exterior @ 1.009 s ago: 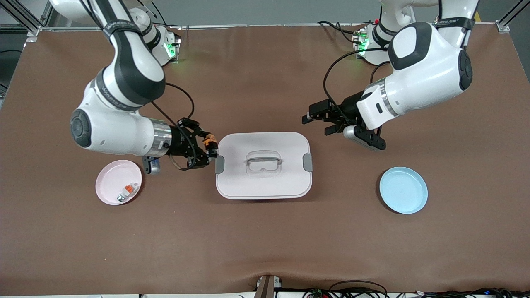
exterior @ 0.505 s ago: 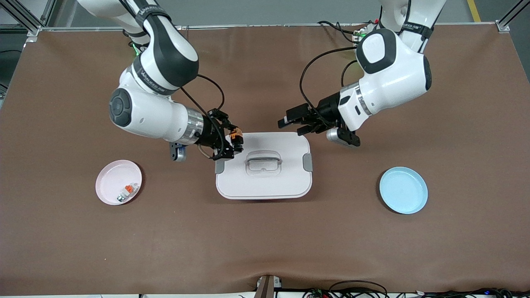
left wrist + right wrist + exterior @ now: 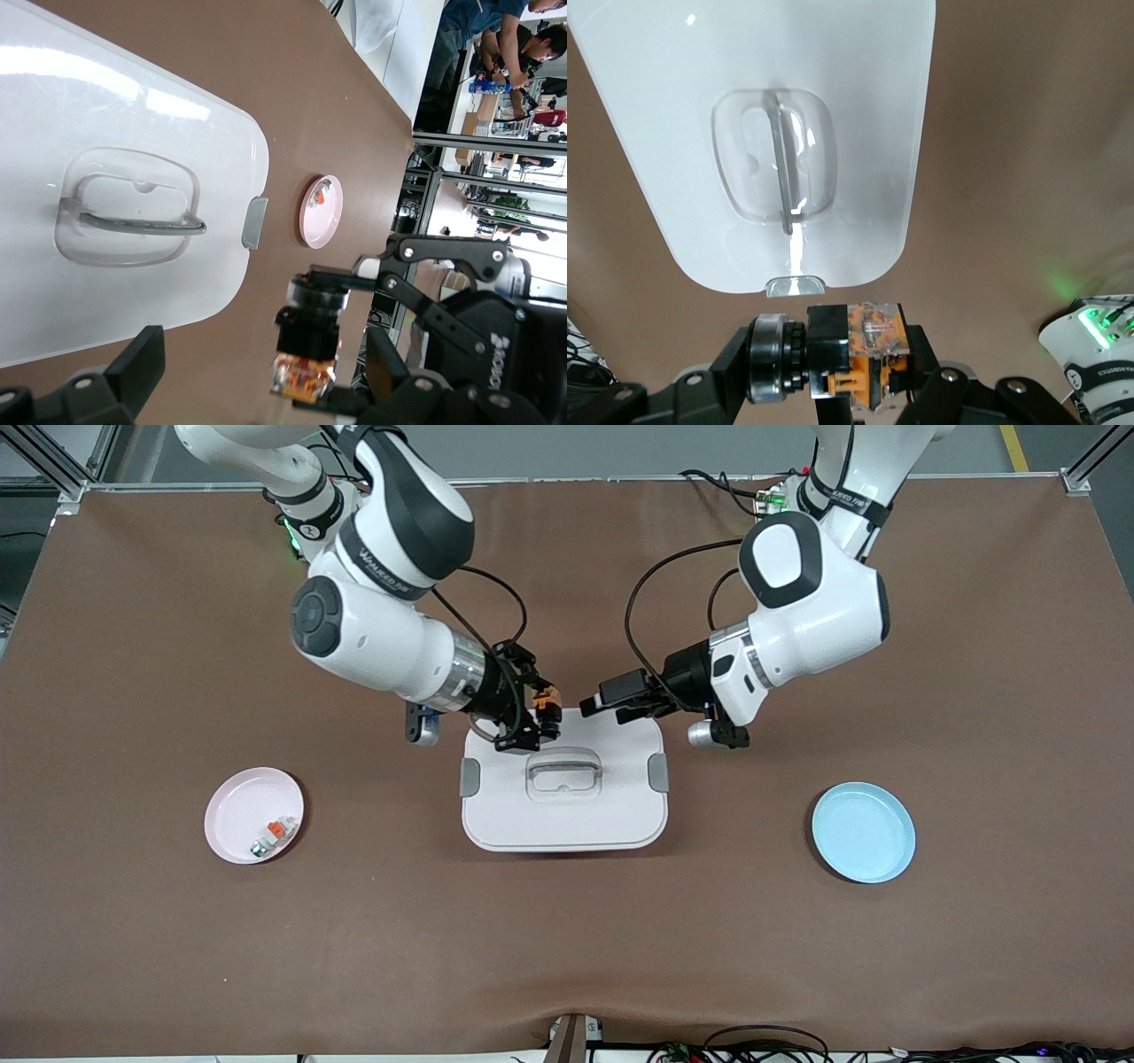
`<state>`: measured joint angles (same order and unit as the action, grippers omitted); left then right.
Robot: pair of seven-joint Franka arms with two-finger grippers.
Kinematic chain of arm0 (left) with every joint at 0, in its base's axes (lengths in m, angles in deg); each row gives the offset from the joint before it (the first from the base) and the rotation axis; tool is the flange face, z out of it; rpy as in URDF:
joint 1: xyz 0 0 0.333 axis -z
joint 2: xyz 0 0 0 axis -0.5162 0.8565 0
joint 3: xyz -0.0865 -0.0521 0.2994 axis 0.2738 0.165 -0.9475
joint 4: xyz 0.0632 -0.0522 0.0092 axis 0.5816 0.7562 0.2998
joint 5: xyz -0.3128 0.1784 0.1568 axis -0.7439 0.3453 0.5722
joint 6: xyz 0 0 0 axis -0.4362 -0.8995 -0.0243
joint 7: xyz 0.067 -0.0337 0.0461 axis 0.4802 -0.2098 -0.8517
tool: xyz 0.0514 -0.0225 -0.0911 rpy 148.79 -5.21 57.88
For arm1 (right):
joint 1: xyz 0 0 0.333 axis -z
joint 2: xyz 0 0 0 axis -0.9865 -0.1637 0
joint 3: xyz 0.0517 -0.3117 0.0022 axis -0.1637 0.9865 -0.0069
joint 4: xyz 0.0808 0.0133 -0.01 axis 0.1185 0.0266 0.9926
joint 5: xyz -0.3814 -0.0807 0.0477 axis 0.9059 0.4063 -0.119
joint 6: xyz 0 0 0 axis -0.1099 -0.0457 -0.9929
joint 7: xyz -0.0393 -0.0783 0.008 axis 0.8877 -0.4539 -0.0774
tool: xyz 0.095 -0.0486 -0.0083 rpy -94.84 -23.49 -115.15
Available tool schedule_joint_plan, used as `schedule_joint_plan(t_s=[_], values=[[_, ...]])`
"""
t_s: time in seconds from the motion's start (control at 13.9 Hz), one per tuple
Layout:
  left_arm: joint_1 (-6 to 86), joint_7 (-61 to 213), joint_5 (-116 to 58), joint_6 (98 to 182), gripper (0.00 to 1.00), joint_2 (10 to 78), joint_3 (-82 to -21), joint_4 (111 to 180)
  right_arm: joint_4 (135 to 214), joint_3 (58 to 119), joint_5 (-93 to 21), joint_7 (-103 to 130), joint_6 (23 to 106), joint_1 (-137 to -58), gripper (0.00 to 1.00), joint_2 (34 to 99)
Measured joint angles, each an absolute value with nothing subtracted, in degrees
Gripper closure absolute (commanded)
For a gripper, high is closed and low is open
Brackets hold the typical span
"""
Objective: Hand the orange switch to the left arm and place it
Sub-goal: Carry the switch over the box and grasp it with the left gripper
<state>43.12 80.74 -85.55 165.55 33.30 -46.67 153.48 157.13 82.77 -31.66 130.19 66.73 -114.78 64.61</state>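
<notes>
The orange switch (image 3: 548, 708), a black cylinder with an orange and clear block on one end, hangs over the lid edge of the white box (image 3: 567, 815) that lies farther from the front camera. My right gripper (image 3: 539, 724) is shut on it. In the right wrist view the switch (image 3: 873, 335) lies crosswise in the right gripper (image 3: 868, 382), above the box (image 3: 788, 106). My left gripper (image 3: 608, 703) is open over the same lid edge, a short gap from the switch. The left wrist view shows the switch (image 3: 310, 341) ahead of the open left gripper (image 3: 263, 372).
A pink plate (image 3: 232, 815) holding a small white-and-grey part with an orange tab (image 3: 271, 834) lies toward the right arm's end. A blue plate (image 3: 864, 832) lies toward the left arm's end. The box has grey side latches (image 3: 657, 771) and a recessed handle (image 3: 563, 766).
Both arms have swung inward. The right gripper carried the switch from beside the box's latch to above the lid. The left gripper came over the lid's edge, still open.
</notes>
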Motion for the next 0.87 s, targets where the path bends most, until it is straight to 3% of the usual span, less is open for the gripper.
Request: schedule_joint_plan(t_s=[0.87], values=[[43.0,85.1,-87.3,165.7,0.00,34.6,-46.6,153.9,146.3,83.0,-29.7,139.7,67.5,-118.7,1.00,56.6]])
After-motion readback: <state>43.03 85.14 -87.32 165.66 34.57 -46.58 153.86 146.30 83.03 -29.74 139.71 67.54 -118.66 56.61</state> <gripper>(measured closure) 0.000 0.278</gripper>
